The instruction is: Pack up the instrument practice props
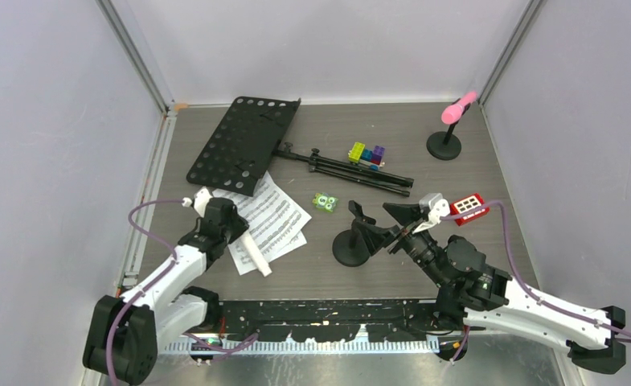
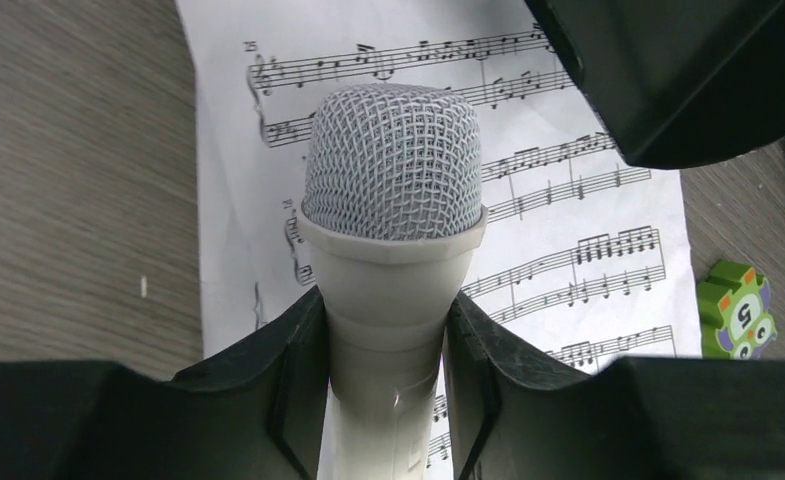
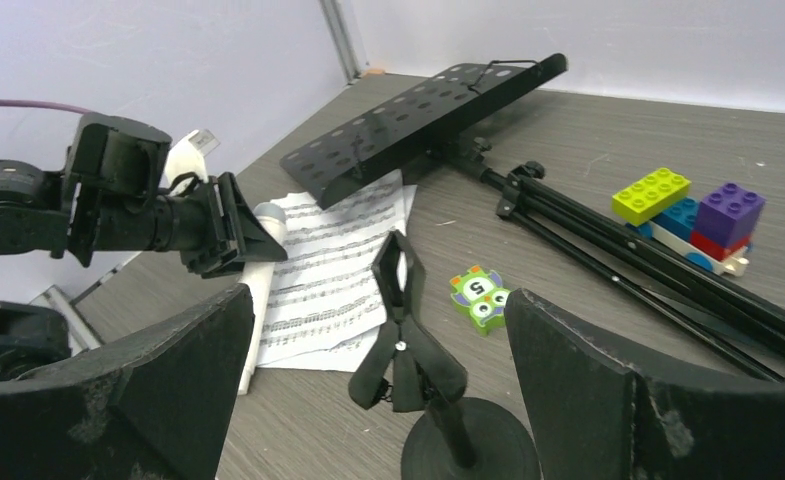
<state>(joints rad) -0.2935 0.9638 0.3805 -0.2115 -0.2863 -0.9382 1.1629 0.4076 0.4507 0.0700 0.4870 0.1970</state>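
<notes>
Easing off white mic [image 2: 393,170] just below mesh head with left gripper [image 2: 386,330]; jaws opening around barrel, still close to both sides. Lying over sheets [image 2: 568,230] with head toward arm and tail low near page edge in top view. Cannot tell if fully let go yet.

Hovering right gripper [image 1: 383,223] with jaws at widest, holding nothing, aimed at near mount [image 3: 403,350]. Clip framed between fingers in wrist view, close, not seen touching.

Further out:
- green tile [image 1: 325,202] just beside sheets
- desk [image 1: 243,145] lying flat just beyond sheets at far left
- legs [image 1: 352,170] folded, stretched out to right of desk
- blocks [image 1: 366,154] just behind legs
- keypad [image 1: 469,207] beside right wrist
- pink mic [image 1: 460,106] perched on far mount [image 1: 444,146] near far right corner

No box or bag in any view, so cannot tell packing spot.

Step judged: setting down and letting go of white mic, early in pack-up, with all props out on table.

Next move probably calls for:
- opening left gripper and leaving mic on sheets, without dragging top page

Right side likely next on near mount: closing on clip neck or stem, not on wide round base.

Risks: smooth barrel rolling as jaws open; page riding along.
</notes>
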